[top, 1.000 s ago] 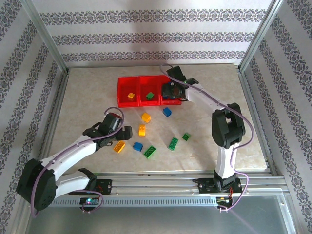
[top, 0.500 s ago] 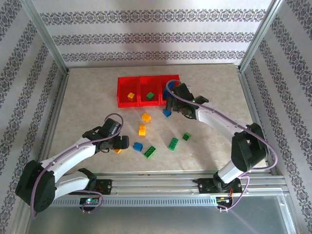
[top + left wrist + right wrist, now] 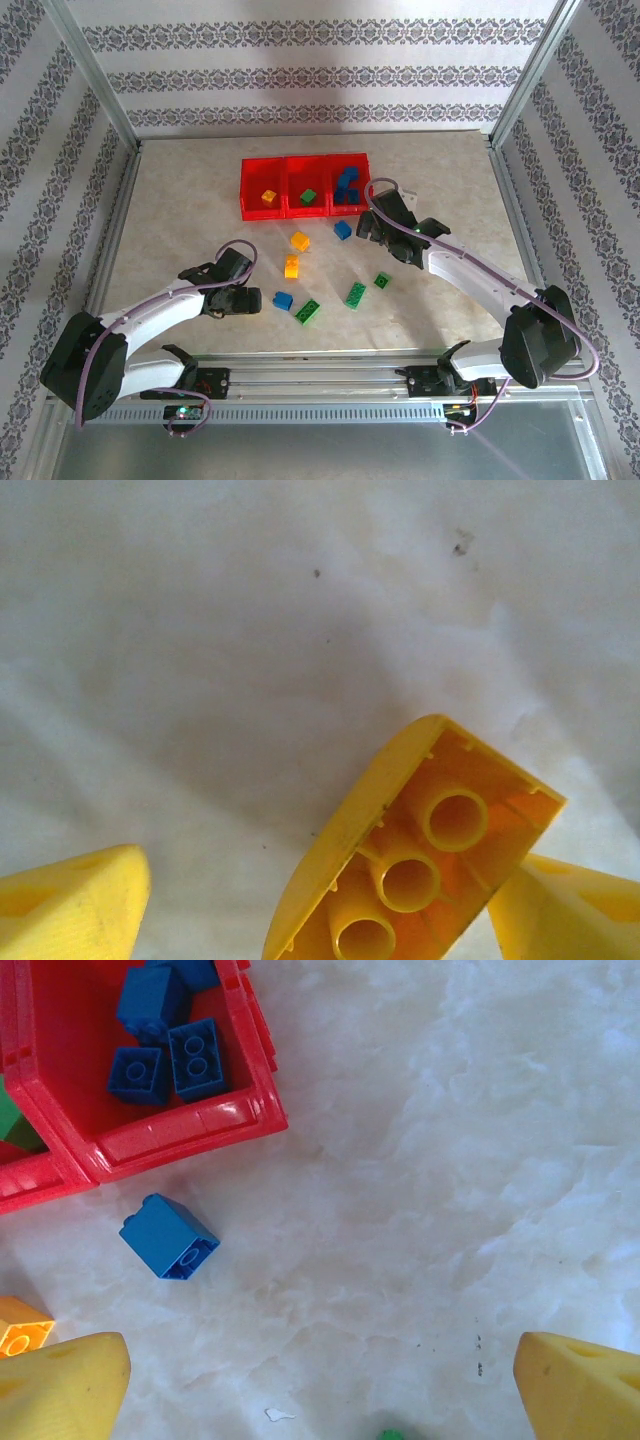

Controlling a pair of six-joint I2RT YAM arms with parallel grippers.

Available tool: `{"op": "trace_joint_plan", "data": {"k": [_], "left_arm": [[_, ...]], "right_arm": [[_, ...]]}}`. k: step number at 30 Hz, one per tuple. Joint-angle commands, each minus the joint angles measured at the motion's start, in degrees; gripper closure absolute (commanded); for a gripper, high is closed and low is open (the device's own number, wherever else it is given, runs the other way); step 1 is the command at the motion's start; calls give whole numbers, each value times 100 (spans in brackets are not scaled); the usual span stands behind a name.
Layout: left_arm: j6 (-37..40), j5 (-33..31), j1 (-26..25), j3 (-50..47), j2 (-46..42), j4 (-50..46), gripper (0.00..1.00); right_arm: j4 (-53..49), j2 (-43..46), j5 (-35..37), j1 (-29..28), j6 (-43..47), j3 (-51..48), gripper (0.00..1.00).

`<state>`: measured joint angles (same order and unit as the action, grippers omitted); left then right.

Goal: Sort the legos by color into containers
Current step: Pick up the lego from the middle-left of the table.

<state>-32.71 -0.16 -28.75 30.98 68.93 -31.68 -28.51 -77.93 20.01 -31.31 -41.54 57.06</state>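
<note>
Left gripper [image 3: 248, 299] open astride upturned yellow brick [image 3: 410, 870]; right gripper [image 3: 322, 1355] open, blue brick [image 3: 168, 1237] beside bin [image 3: 190, 1125]. Marble table [image 3: 250, 630].

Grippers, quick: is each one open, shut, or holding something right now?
Left gripper: open, fingers either side of an overturned yellow plastic lego brick, not gripping it.
Right gripper: open, empty.
</note>
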Motion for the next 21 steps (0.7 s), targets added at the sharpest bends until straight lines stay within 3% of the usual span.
{"op": "trace_joint_plan", "data": {"k": [1,7,21], "left_arm": [[-180,-186,60,-49,77,5,16],[-426,-516,63,-43,70,96,25],[-489,-494,70,33,278,207,51]], "right_arm": [[-102,190,214,-68,-159,-83,2],[-102,137,197,-94,-201,-90,2],[-117,-27,183,-103,-179,53,2]]}}
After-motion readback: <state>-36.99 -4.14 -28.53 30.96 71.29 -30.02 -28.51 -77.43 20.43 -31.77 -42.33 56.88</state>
